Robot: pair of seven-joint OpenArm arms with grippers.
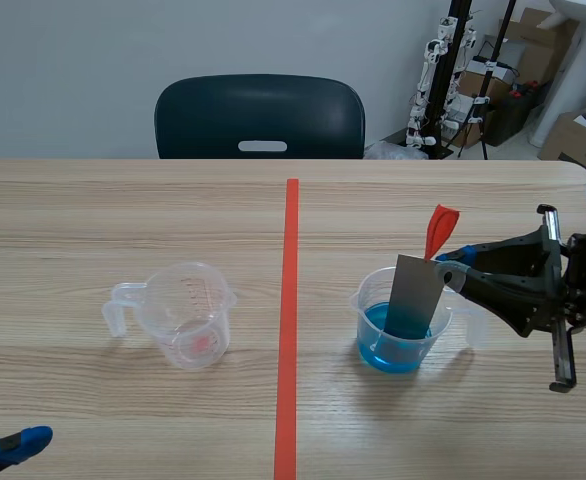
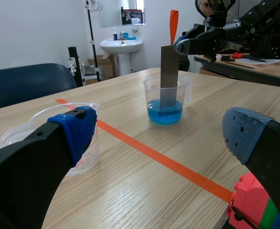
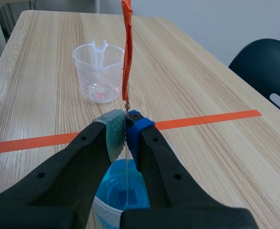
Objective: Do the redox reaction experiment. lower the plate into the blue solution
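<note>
We are counting two clear plastic measuring cups on the wooden table [image 1: 123, 210], one metal plate and two grippers. The grey plate [image 1: 416, 295] is standing nearly upright, its long axis running vertically, its lower end dipping into the blue solution [image 1: 388, 348] inside the right-hand cup [image 1: 368, 310] and its upper part rising above the rim. An orange-red tape tab [image 1: 438, 230] is sticking up from its top edge. The right gripper [image 1: 451, 262] is pinching that top edge, its pads pressing against both faces of the plate. The second cup [image 1: 193, 315] is sitting well apart across the orange-red tape line, holding no liquid, with a faint reddish trace at its bottom; we are making out red graduation marks on its wall, but they are too small to read. The left gripper [image 2: 161, 130] is hanging low near the table's close edge, its fingers spread wide and holding nothing. A dark chair [image 1: 260, 115] is standing behind the table.
</note>
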